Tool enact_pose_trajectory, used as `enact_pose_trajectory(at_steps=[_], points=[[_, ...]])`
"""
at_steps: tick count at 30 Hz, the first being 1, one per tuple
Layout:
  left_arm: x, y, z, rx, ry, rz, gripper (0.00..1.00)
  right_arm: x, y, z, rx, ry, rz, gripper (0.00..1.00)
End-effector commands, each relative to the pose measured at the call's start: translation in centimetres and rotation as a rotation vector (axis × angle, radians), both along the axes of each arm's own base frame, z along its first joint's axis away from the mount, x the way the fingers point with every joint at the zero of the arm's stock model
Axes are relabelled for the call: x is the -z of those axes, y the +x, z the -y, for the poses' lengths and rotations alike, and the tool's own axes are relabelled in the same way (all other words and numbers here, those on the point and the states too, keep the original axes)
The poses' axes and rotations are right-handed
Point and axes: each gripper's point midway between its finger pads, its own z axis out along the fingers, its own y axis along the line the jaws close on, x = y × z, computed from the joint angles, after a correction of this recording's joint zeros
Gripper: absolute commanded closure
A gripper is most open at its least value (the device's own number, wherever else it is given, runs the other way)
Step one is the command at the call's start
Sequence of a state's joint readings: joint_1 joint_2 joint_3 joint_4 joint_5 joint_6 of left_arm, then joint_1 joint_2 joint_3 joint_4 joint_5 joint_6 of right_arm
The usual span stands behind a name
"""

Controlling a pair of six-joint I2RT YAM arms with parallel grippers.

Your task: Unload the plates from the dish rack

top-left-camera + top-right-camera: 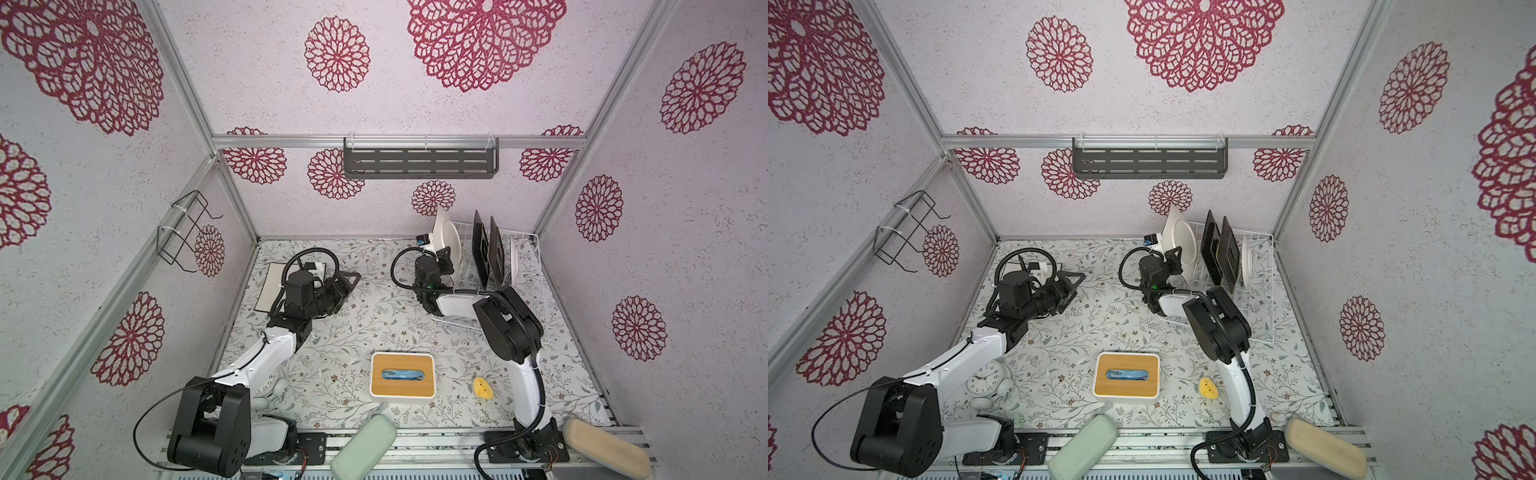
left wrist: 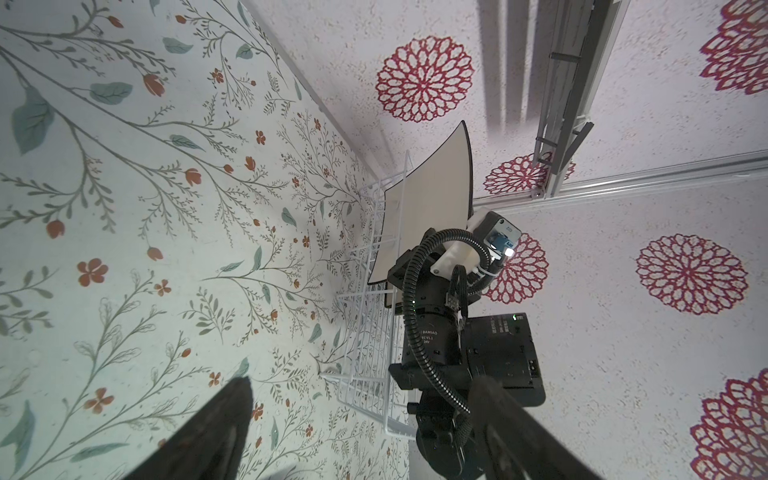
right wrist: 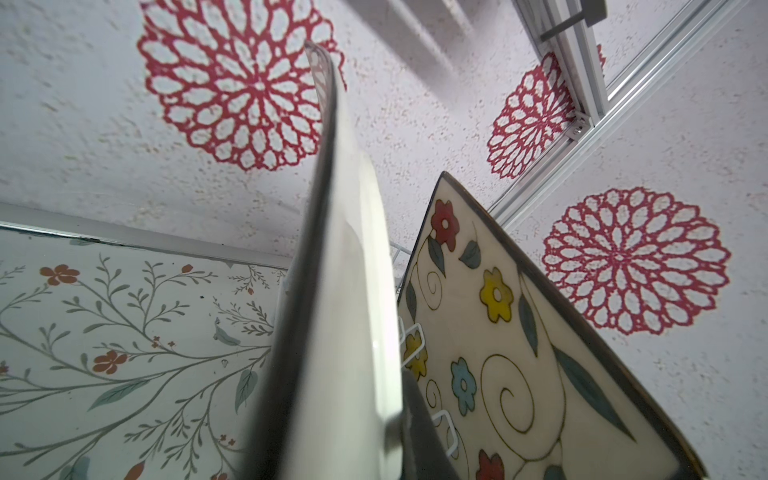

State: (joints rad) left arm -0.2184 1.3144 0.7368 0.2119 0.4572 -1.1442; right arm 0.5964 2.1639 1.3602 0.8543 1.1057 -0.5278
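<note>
As R gripper (image 1: 448,257) grips 1 cream plate (image 1: 449,235), rack (image 1: 540,286) holds 3 other plates (image 1: 496,253).

Closest: cream plate (image 3: 332,332), dark-rimmed, seen edge-on. Just beside it, flower-painted plate (image 3: 519,353), also dark-rimmed. White rack wire (image 3: 415,327) shows between them. Floral cloth (image 3: 124,353) and red-medallion wall (image 3: 232,87) behind.

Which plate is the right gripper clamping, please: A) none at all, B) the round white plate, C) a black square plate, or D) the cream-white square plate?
D: in both top views the right gripper is shut on the edge of the cream-white square plate at the end of the white wire dish rack, apart from the dark square plates.
</note>
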Motion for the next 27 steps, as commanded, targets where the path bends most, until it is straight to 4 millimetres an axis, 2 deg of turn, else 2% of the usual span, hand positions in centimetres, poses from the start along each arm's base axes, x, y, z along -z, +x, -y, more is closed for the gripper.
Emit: enact_pose_trajectory(at_steps=[1, 14, 27], points=[[-0.3, -0.5, 0.2, 0.010, 0.015, 0.028, 0.14, -8.8, -1.8, 2.2, 0.087, 0.113, 0.193, 1.00], [-0.3, -0.7, 0.2, 0.010, 0.009, 0.029, 0.14, -10.5, -2.8, 2.9, 0.125, 0.130, 0.256, 1.00], [-0.5, -1.1, 0.0, 0.004, 0.011, 0.031, 0.14, -11.6, -3.1, 2.8, 0.114, 0.140, 0.271, 1.00]])
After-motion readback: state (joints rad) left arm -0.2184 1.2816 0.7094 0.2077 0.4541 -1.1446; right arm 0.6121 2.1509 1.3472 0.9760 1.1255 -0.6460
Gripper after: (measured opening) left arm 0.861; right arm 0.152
